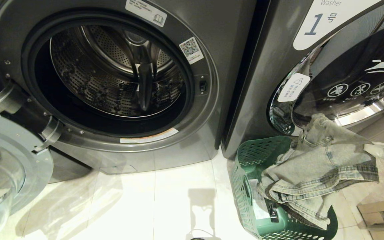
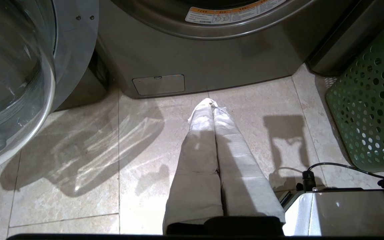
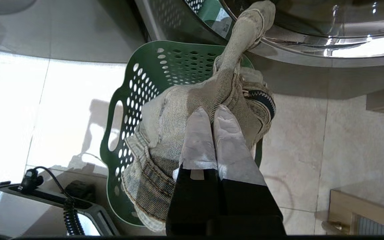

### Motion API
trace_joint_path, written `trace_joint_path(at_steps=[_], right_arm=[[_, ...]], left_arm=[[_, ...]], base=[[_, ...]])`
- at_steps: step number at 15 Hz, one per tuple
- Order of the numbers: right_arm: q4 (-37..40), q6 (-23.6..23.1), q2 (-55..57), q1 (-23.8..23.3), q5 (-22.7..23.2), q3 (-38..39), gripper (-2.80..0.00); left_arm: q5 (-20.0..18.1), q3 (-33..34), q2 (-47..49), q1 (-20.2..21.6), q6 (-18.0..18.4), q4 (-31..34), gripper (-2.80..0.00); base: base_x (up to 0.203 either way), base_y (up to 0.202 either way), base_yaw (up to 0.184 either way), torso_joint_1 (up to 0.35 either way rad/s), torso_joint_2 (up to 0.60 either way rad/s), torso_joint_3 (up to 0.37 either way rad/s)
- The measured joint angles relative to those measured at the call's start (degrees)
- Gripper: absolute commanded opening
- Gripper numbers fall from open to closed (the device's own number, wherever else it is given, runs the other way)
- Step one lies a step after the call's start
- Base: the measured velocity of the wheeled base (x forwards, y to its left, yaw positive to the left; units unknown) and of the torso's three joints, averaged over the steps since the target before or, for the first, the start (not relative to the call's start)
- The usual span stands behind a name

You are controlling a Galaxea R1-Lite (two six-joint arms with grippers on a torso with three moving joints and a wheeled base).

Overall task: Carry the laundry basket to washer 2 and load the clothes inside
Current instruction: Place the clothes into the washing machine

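The floor (image 1: 165, 200) is made of large pale beige tiles with thin grout lines, glossy, and it reflects a strong light with bright streaks and dark shadows. A dark grey washer labelled "1" (image 1: 278, 66) stands at the right side, its round chrome-rimmed door (image 1: 352, 93) closed, with a white warning sticker (image 1: 293, 87) on the rim. At the far right near the floor there is a light wooden piece of furniture (image 1: 382, 213); what it is exactly, I cannot tell.
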Motion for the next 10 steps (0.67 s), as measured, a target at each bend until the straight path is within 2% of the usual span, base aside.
trace_joint_path(at_steps=[10], right_arm=[[2.38, 0.10, -2.11, 0.85, -0.08, -0.46, -2.80]], left_arm=[[0.00, 0.00, 0.00, 0.00, 0.15, 0.06, -2.80]], base=[[0.000, 0.000, 0.000, 0.000, 0.00, 0.000]])
